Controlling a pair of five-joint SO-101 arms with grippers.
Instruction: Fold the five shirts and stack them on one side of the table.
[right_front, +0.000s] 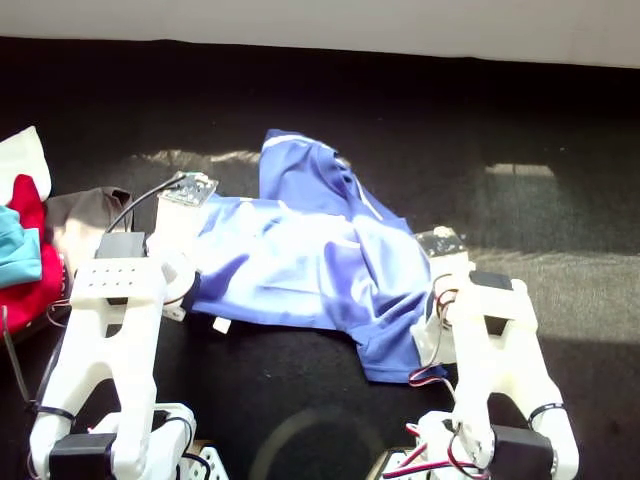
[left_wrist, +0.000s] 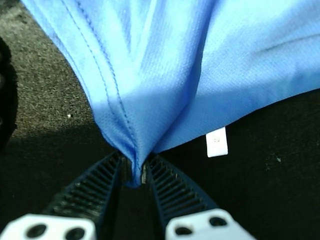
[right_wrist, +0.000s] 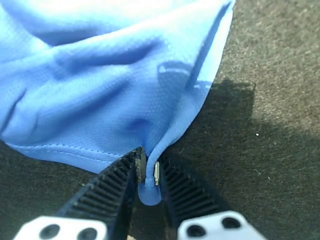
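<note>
- Logged blue shirt (right_front: 310, 265) lying rumpled and partly spread on the black table (right_front: 420, 110), about mid-table, between the two arms.
- Found left gripper (left_wrist: 134, 172) closed down to a sliver, ribbed jaws pinching a gathered fold of the shirt's stitched edge, with cloth fanning out from the pinch.
- Noted small white tag (left_wrist: 216, 141) hanging from the shirt's edge just beside that pinch, lying against the table.
- Found right gripper (right_wrist: 147, 175) likewise all but closed, clamped on a hemmed corner of the same shirt, with a small nub of blue cloth poking back between the jaws.
- From the high view, placed left arm (right_front: 110, 330) at the shirt's near-left edge and right arm (right_front: 490, 330) at its near-right corner, both bent low over the cloth.
- Recorded a heap at the table's far-left edge: red shirt (right_front: 30, 290), teal shirt (right_front: 15, 250) on top of it, white shirt (right_front: 22, 160) behind, grey-brown shirt (right_front: 80, 215) just beside. All bunched and unfolded.
- Marked patch of sunlight (right_front: 520, 170) on the table to the right of the shirt, and bright light across the blue cloth itself.
</note>
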